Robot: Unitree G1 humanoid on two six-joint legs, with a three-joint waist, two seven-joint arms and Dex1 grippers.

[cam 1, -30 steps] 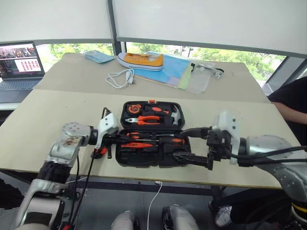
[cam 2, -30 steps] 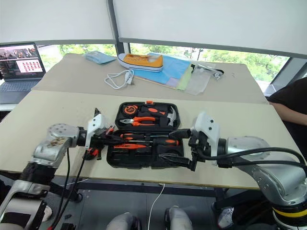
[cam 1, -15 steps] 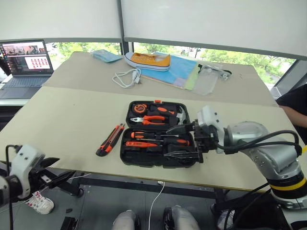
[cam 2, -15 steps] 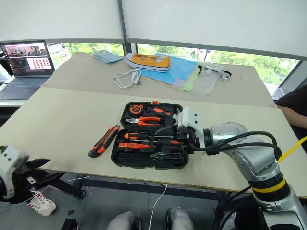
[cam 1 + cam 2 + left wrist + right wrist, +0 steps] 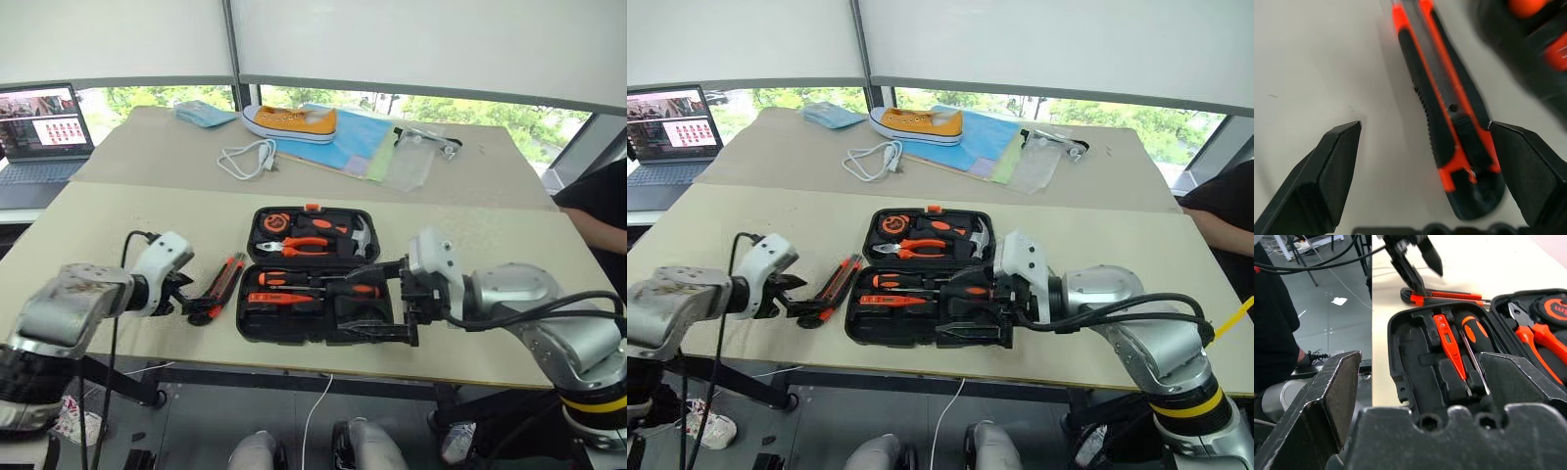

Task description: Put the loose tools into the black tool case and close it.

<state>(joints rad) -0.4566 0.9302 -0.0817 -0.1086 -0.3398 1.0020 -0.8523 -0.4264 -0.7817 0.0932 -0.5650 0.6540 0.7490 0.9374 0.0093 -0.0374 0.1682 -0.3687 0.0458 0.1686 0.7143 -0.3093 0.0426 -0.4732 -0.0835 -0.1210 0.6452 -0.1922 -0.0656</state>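
A black tool case (image 5: 306, 275) lies open and flat on a pale counter (image 5: 118, 220), near the counter's front edge. Its far half holds orange-handled pliers (image 5: 301, 246), a steel-headed hammer (image 5: 359, 238) and a round orange-and-black item I cannot name. Its near half holds two screwdrivers with orange-and-black handles (image 5: 338, 287) lying side by side, and a slim all-red screwdriver (image 5: 276, 299) just in front of them.

An orange-and-black utility knife (image 5: 220, 285) lies loose on the counter just beside the case's left edge, not inside it. The left end effector (image 5: 192, 300) sits low at the knife's near end, its two black fingers (image 5: 1337, 147) spread wide apart. In the left wrist view the knife lies between the fingers, closer to one of them, and neither finger is clamped on it.

The right end effector (image 5: 380, 301) hovers at the right front part of the open case, pointing left across it. Its fingers (image 5: 1334, 391) are also wide apart and hold nothing.

Farther back on the counter are a coiled white cable (image 5: 245, 157), a yellow sneaker (image 5: 290, 122) resting on light blue and green sheets (image 5: 353, 142), a clear plastic sleeve (image 5: 407, 162) and a blue-green cloth (image 5: 204, 114). An open laptop (image 5: 41, 127) sits at the far left. A person's dark sleeve (image 5: 598, 211) shows at the right edge.
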